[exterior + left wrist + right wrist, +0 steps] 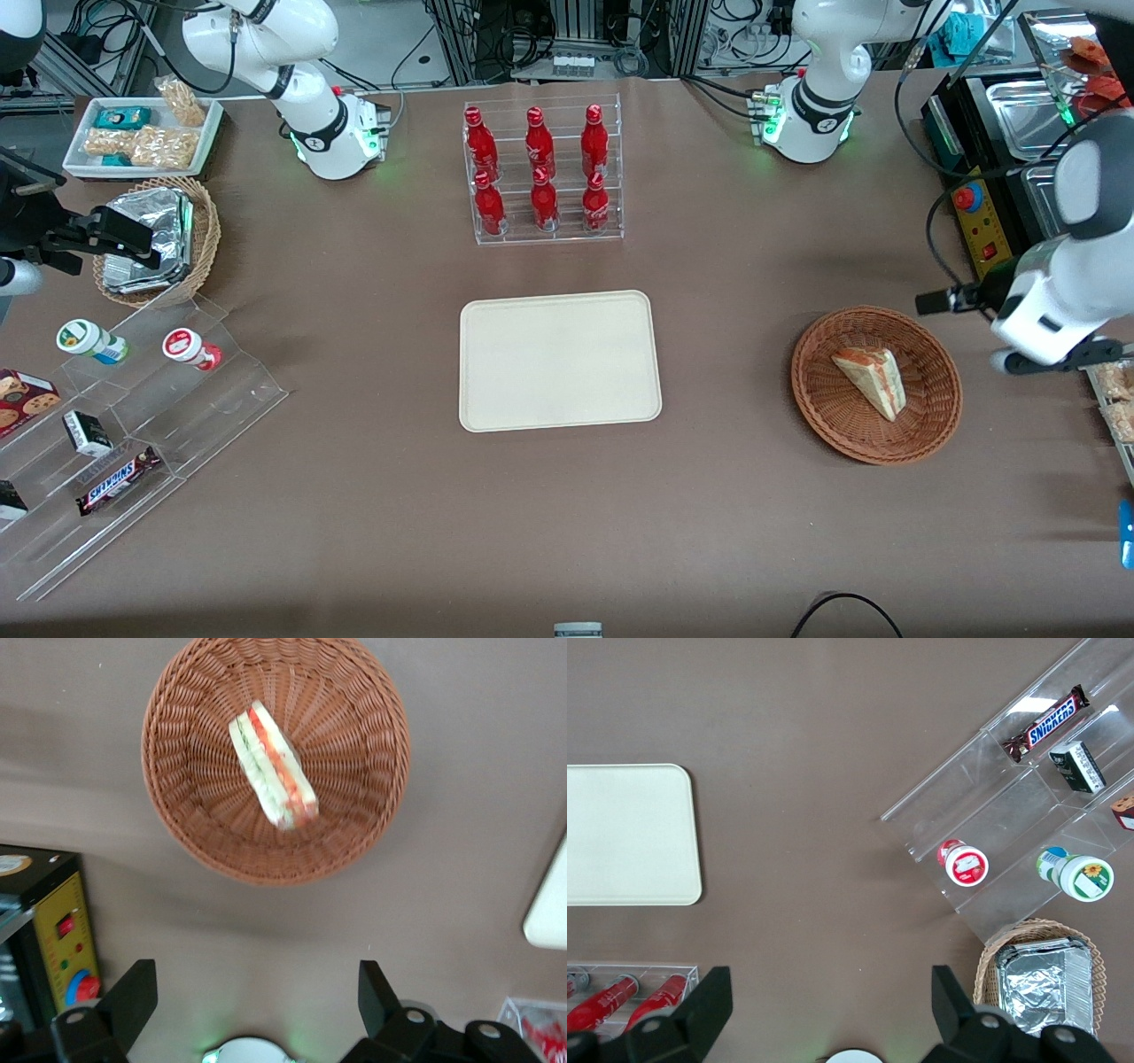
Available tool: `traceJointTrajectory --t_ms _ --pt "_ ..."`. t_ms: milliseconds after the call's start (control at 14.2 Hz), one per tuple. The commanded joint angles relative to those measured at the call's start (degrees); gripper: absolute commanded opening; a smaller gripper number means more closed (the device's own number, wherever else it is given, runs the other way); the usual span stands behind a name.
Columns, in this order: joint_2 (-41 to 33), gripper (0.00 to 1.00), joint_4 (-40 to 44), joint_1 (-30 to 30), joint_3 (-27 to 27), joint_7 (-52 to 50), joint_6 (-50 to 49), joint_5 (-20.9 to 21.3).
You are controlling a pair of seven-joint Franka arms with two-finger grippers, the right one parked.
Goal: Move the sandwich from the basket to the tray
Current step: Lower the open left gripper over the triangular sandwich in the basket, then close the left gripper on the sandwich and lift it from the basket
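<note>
The sandwich, a pale bread wedge with red-orange and green filling, lies in the reddish-brown wicker basket toward the working arm's end of the table. The cream tray sits bare at the table's middle. My gripper hangs above the table beside the basket, slightly farther from the front camera than it. It is open wide, with only brown tabletop between its black fingers. It touches neither basket nor sandwich.
A yellow control box with a red button stands close to my gripper. A clear rack of red bottles stands farther back than the tray. A stepped acrylic shelf of snacks and a tan basket of foil packets are at the parked arm's end.
</note>
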Motion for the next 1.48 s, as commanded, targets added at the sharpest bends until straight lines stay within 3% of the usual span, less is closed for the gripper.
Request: traceJointTrajectory --t_ms 0,281,633,1055,1125,1266,1336,1406 --pt "0.32 1.0 -5.19 0.64 -0.29 -1.77 8.22 0.34" --pt "0.23 1.0 -15.91 1.0 -0.29 -3.0 25.27 -0.01" --pt "0.05 1.0 -27.61 0.65 -0.2 -20.72 43.82 0.16" --pt "2.06 0.97 -32.02 0.74 -0.2 -31.1 50.8 0.08" --pt "2.77 0.81 -32.02 0.48 -0.2 -34.0 52.37 0.16" --pt "3.31 0.31 -32.11 0.38 -0.2 -35.7 53.0 0.43" --pt "3.22 0.16 -32.11 0.38 -0.2 -35.52 52.91 0.43" --pt "3.31 0.11 -31.94 0.38 -0.2 -35.35 52.74 0.51"
